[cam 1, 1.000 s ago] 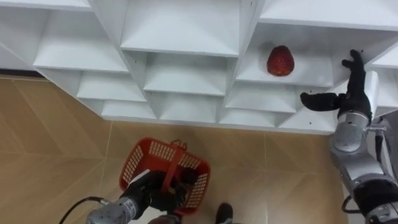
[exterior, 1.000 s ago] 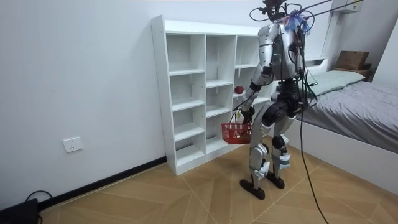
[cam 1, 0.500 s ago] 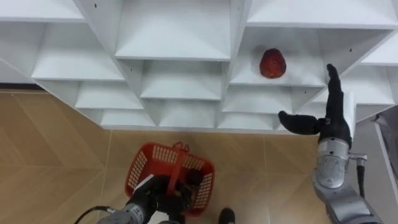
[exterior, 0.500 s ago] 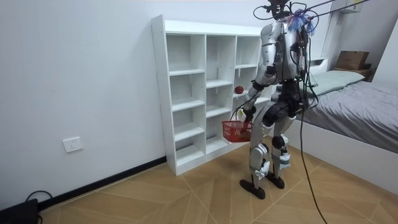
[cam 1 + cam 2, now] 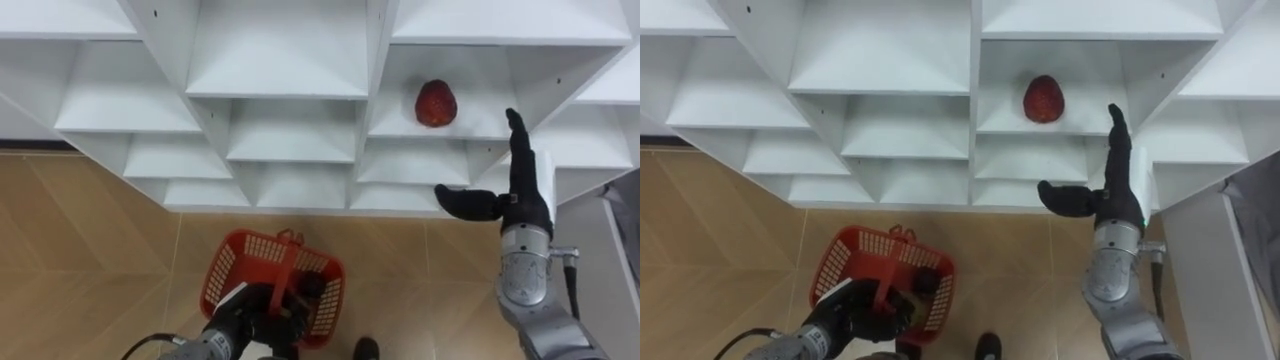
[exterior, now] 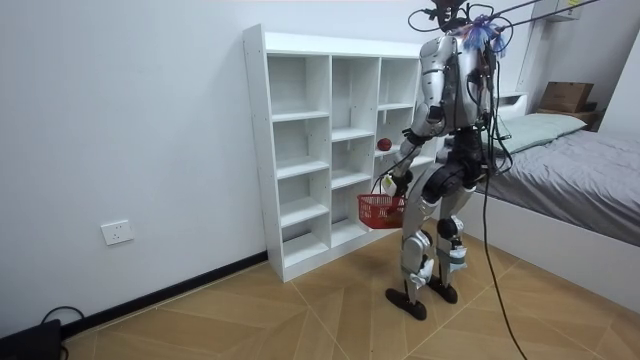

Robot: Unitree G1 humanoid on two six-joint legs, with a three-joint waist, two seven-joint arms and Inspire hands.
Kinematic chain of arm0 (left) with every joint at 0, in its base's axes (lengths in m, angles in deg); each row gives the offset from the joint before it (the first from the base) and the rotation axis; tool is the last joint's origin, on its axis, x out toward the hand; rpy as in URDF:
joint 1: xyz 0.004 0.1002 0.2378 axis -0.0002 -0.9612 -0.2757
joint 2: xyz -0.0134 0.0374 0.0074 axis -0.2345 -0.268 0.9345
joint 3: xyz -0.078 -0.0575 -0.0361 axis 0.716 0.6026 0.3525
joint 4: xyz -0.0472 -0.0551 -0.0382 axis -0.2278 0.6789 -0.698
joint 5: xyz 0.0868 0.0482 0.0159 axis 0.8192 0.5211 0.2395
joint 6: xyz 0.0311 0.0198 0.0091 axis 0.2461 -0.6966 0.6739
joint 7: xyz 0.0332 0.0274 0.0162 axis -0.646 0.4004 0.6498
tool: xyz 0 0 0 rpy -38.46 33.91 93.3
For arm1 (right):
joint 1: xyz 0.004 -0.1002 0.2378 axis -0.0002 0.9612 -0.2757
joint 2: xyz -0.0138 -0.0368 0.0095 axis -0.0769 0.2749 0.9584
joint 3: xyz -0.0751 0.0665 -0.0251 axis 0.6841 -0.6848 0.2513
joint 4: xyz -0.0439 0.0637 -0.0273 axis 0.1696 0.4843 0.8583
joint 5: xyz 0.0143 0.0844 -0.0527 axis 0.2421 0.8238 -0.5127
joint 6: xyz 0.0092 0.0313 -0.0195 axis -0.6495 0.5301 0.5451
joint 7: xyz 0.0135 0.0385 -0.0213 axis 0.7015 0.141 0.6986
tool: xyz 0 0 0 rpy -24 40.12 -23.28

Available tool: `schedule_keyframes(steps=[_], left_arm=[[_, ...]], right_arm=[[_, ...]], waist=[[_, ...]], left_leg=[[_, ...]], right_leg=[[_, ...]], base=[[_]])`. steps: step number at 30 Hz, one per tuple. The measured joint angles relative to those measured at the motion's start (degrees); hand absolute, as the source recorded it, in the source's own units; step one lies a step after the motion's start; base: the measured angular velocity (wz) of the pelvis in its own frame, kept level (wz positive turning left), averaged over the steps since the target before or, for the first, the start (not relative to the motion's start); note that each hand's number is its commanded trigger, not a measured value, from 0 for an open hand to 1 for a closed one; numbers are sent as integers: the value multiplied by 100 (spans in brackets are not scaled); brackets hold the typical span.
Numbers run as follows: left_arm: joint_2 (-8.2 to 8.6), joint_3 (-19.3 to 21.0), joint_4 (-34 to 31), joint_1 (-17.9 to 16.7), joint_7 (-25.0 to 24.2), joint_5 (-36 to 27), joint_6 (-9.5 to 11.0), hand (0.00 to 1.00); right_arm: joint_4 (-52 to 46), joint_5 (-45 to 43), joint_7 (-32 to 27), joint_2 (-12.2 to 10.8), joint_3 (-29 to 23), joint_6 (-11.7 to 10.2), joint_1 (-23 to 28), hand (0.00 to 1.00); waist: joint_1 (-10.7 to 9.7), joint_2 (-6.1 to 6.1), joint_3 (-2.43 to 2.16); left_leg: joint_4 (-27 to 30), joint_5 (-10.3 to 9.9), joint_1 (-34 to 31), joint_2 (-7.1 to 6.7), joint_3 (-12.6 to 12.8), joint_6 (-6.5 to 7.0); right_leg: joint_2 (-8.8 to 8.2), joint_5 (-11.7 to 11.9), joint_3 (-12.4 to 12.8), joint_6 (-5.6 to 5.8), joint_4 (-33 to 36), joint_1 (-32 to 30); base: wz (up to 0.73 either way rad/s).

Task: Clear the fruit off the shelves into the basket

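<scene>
Red fruit (image 5: 436, 103), rounded and deep in colour, lies alone on a shelf in the white closet's third column from the left. At lower left, the left hand (image 5: 245, 320) is curled round the handle of a red basket (image 5: 232, 262) with something dark inside. At right, the right hand (image 5: 520, 190) is raised flat with fingers straight and thumb spread, just below the fruit and apart from it. The room view has the robot standing at the closet, with a bed (image 6: 570, 160) behind it.

Head stereo pair close above the closet (image 5: 280, 50), downward; room camera well off, same closet side-on
</scene>
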Motion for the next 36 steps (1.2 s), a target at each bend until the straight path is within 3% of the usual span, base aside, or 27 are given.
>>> schedule_keyframes(steps=[10, 18, 23, 24, 36], left_arm=[[-41, 5, 50, 64, 53, 0, -2, 100], [-69, 55, 125, 174, 54, 0, -2, 100], [-89, 0, 323, 326, 53, -16, 0, 100], [-103, 3, 316, 356, 56, -41, 1, 100], [-197, -4, 277, 366, 161, -182, 2, 100]], right_arm=[[69, -9, 38, -16, 6, 36, -446, 0], [726, 3, 28, 10, -60, 44, -1103, 0], [883, 169, 29, 19, -55, 43, -1213, 0], [1000, 348, 30, 51, -57, 52, -1303, 0], [1673, 663, 42, 445, -47, 142, -2236, 0]], waist=[[9, -146, 89], [29, -152, 93], [130, -215, 136], [170, -258, 163], [318, -401, 240]], left_leg=[[-27, 0, 5, -3, -10, 0], [-6, 1, -40, -3, -5, 0], [20, 1, -59, -21, -5, 1], [40, 1, -82, -34, -8, 2], [129, -3, -271, -92, -90, 11]], right_leg=[[1, -13, 2, 5, -11, 5], [-15, -20, -65, 0, 5, 2], [-54, -79, -108, -4, 48, -26], [-79, -113, -107, -8, 126, -74], [-159, -206, -165, 1, 341, -273]], base=[[0], [3], [5], [8], [5]])
